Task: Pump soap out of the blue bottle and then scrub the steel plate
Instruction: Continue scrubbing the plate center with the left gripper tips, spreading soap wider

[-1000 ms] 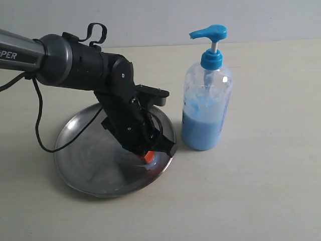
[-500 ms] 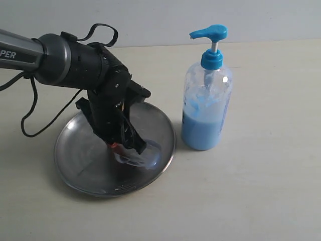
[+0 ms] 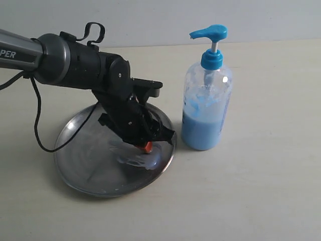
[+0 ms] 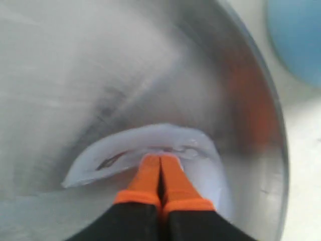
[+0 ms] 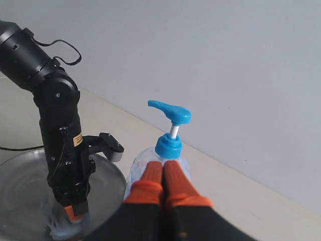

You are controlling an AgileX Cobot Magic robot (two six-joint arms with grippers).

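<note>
Pale table (image 3: 261,191) is bearing the steel plate (image 3: 75,175), where the left claw (image 3: 147,147), pinched shut and empty, is seemingly scrubbing soap (image 3: 134,157) under its tips, probably needing wider sweeps next, with the blue bottle (image 3: 206,110) standing just beside it.

Left wrist view soft all over. Steel plate (image 4: 261,100) streaked and blurry, edges of soap (image 4: 150,145) smear fuzzy. Only a corner of blue bottle (image 4: 298,40) inside the frame, out of focus, no detail. Left gripper (image 4: 160,168) cropped at the frame edge, just the orange tips and a bit of black body visible.

Exterior view: back right part of plate hidden behind left arm (image 3: 75,63). Arm cut at the frame's left edge, lettering (image 3: 9,54) cropped to "PER". Can't tell if tips touch metal.

Right wrist view: lower bottle body blocked by right gripper (image 5: 163,170). Plate cropped at frame edge. Sticker (image 5: 76,139) on left arm too small to read.
</note>
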